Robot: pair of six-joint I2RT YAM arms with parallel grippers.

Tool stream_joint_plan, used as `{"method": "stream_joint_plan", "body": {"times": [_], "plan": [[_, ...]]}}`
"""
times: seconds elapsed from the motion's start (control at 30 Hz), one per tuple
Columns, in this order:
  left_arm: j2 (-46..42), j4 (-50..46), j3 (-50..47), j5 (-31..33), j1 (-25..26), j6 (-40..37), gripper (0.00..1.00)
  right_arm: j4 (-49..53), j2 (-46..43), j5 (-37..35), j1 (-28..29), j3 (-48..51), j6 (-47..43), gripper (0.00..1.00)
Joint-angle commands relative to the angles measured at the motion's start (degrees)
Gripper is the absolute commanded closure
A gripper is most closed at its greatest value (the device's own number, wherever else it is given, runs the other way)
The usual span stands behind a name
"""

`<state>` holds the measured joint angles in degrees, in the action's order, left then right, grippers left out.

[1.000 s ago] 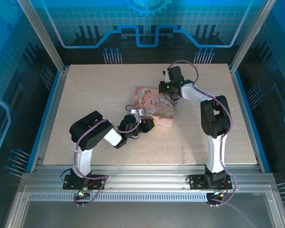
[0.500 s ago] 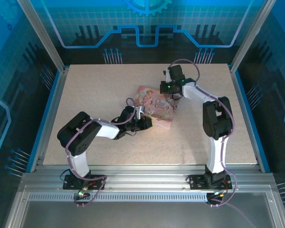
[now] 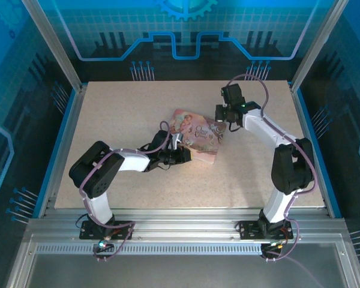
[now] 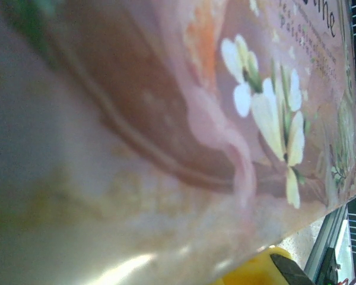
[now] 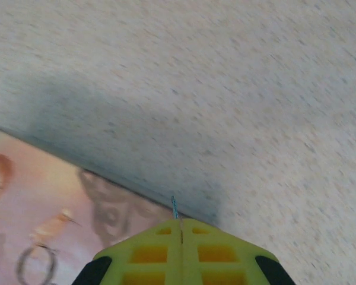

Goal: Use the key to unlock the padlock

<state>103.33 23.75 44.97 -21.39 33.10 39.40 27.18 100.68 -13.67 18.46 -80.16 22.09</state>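
Note:
My right gripper (image 3: 222,115) hovers over the table just past the far right corner of the pink illustrated tin (image 3: 198,137). In the right wrist view its jaws (image 5: 181,221) are shut on the key (image 5: 174,208); a thin metal tip pokes out between the yellow fingers above the tin's edge (image 5: 41,208). My left gripper (image 3: 188,157) lies low against the tin's near left side. The left wrist view looks along the tin's lid (image 4: 166,119) from very close, with one yellow finger (image 4: 249,274) at the bottom edge. The padlock is hidden.
The speckled table (image 3: 126,114) stretches wide to the left of the tin and in front of it. Aluminium frame posts and blue side panels (image 3: 60,126) bound it. The right arm's elbow (image 3: 291,168) stands tall near the right edge.
The right gripper has slid rightward along the tin's far edge with the key, and its elbow swung right. The left arm's elbow has swung left, its gripper staying at the tin.

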Motion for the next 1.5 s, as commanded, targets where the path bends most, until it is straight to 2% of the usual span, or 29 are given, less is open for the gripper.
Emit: {"method": "stream_joint_plan", "body": {"times": [0.0,0.17,0.4,0.77,0.9,1.13,1.23,1.47], "plan": [[1.4,-9.4,-0.2,-3.1,-0.2,-1.1,0.89,3.8,-1.2,-5.9,-0.6,3.8,2.9,1.00],[1.5,-9.8,0.3,-3.7,-0.2,-1.4,0.85,3.1,-0.6,-6.9,-0.7,6.8,5.5,1.00],[1.6,-9.8,0.1,-4.2,-0.2,-1.8,0.81,0.7,2.5,-2.9,-0.8,6.7,6.7,1.00],[1.5,-9.2,-0.8,-4.4,-0.6,-1.5,0.86,0.5,9.0,0.1,-1.0,-0.8,3.4,1.00],[1.6,-9.4,-0.8,-4.4,-0.6,-1.2,0.82,-0.7,10.7,2.0,-1.0,-2.8,1.5,1.00],[1.6,-8.5,-1.2,-4.4,-0.6,0.1,0.84,-1.1,14.1,6.3,-1.0,-7.5,-2.1,1.00],[1.5,-6.8,-1.6,-4.6,-0.6,1.4,0.88,-0.4,13.7,6.1,-1.3,-7.6,-2.1,1.00],[0.6,-3.7,-1.5,-4.5,-0.6,6.4,0.88,0.9,7.3,4.9,-3.7,-1.4,-0.9,1.00]]}}
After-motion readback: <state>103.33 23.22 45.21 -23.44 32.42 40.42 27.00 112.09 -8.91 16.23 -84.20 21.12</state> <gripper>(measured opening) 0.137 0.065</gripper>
